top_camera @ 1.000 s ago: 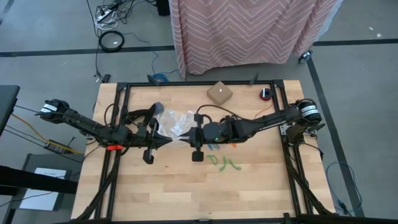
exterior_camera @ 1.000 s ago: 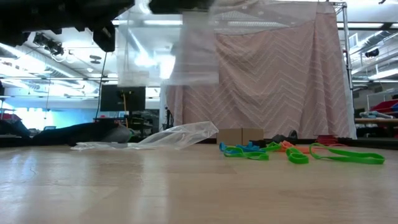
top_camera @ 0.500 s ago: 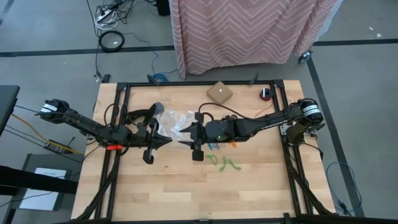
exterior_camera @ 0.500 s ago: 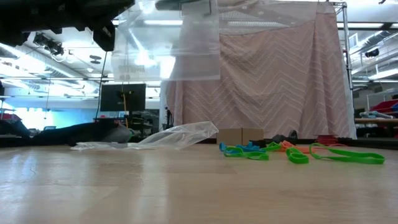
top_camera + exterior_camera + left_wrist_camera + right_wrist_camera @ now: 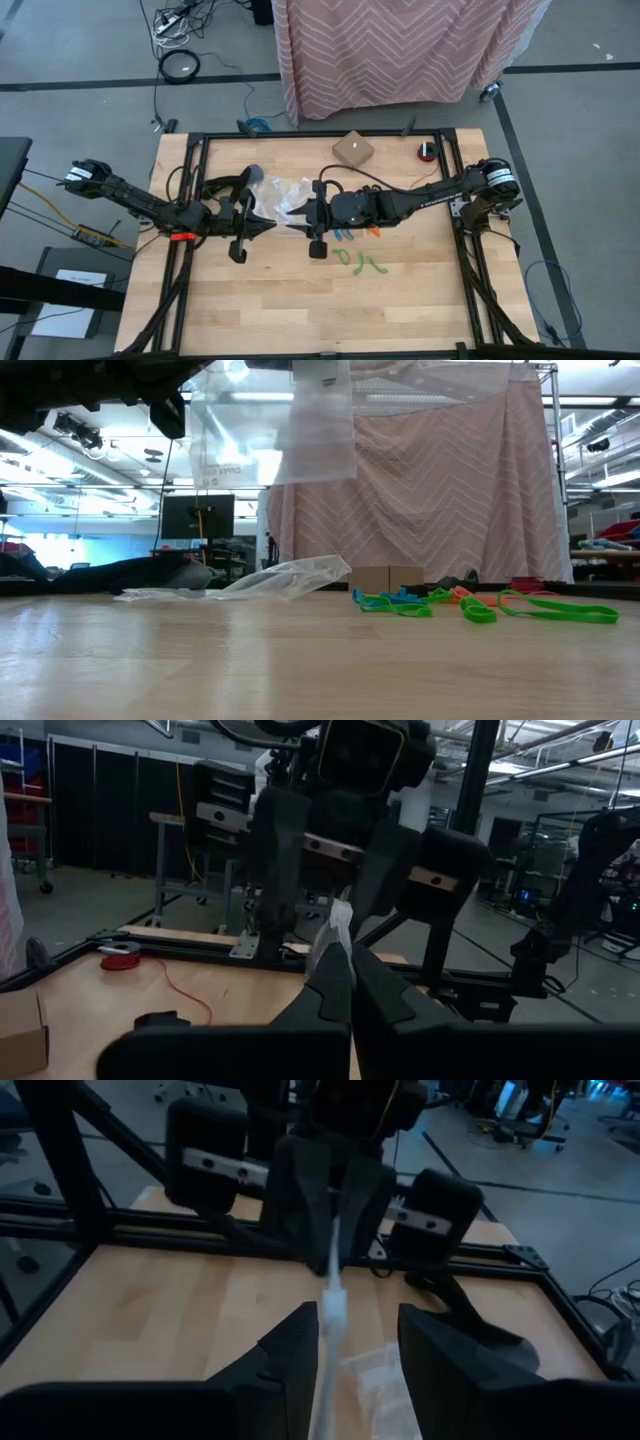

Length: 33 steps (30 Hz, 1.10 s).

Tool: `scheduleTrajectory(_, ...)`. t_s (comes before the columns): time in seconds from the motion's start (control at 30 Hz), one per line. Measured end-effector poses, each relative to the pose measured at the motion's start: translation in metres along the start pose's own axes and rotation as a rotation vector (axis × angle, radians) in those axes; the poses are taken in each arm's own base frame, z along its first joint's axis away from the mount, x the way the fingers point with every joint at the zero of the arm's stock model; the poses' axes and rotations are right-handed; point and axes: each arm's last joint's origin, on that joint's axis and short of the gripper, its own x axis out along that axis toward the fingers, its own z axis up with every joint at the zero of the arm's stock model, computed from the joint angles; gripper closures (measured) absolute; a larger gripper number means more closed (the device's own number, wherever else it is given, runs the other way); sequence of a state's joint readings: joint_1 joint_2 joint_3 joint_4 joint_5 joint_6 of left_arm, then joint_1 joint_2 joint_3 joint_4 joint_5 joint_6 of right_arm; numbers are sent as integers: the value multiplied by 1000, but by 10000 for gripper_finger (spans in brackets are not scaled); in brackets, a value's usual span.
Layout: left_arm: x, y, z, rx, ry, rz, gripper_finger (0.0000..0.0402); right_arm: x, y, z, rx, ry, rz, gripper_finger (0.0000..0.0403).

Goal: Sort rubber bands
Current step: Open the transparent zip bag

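Left gripper fingers are clamped on a clear bag held above the counter. Right gripper fingers stand apart around the bag's edge. Rubber bands lie on the counter

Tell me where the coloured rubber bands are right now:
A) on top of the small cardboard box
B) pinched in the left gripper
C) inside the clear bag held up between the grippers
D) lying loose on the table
D: the rubber bands lie loose on the bare table in the low view, while the clear bag hangs above the table with nothing coloured showing in it.
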<state>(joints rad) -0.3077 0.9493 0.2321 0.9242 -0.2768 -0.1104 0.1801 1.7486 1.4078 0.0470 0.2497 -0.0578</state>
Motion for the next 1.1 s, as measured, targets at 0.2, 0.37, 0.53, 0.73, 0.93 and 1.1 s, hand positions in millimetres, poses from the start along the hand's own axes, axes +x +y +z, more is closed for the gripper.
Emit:
scheduleTrajectory(0.2,1,0,-2,2,9,1,401,0,0,3,-15,-33,-3,287)
scheduleTrajectory(0.37,1,0,-1,0,2,0,402,0,-1,2,-10,-25,-3,288)
scheduleTrajectory(0.53,1,0,-1,0,-1,0,402,0,-1,2,-8,-23,-2,289)
scheduleTrajectory(0.73,1,0,0,0,-3,0,402,12,3,-10,-13,2,7,288)
scheduleTrajectory(0.93,1,0,-3,8,25,3,402,19,3,-9,-47,-49,-6,289)
scheduleTrajectory(1.1,1,0,-3,8,23,2,402,19,3,-11,-45,-38,-4,289)
